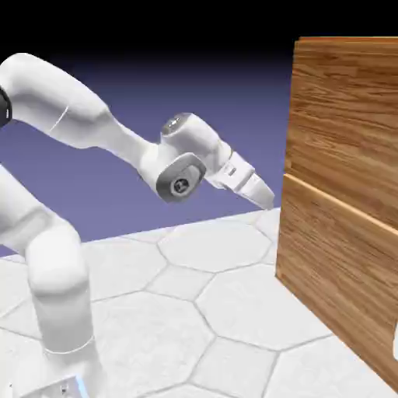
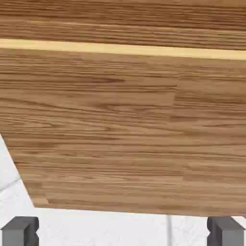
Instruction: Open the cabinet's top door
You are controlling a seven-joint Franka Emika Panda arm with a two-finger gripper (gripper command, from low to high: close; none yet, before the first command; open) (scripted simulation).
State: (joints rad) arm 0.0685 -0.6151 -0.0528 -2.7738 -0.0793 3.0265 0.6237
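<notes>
The cabinet (image 1: 338, 233) of reddish-brown wood grain stands at the exterior view's right, its front split by a pale ledge. Above that ledge is the top door (image 1: 342, 109); the second panel (image 1: 330, 288) lies below it. My gripper (image 1: 264, 194) hangs just left of the cabinet's near edge, about level with the ledge, pointing down toward it without touching. In the hand view the lower panel (image 2: 120, 129) fills most of the picture, and a strip of the top door (image 2: 120, 19) shows above the pale ledge (image 2: 120, 49). My gripper (image 2: 122, 231) is open, with nothing between its grey fingertips (image 2: 20, 230).
The white tiled floor spreads under the arm and up to the cabinet's foot. My arm rises from the lower left and bends over toward the cabinet. A pale sliver (image 1: 395, 342) shows at the right edge.
</notes>
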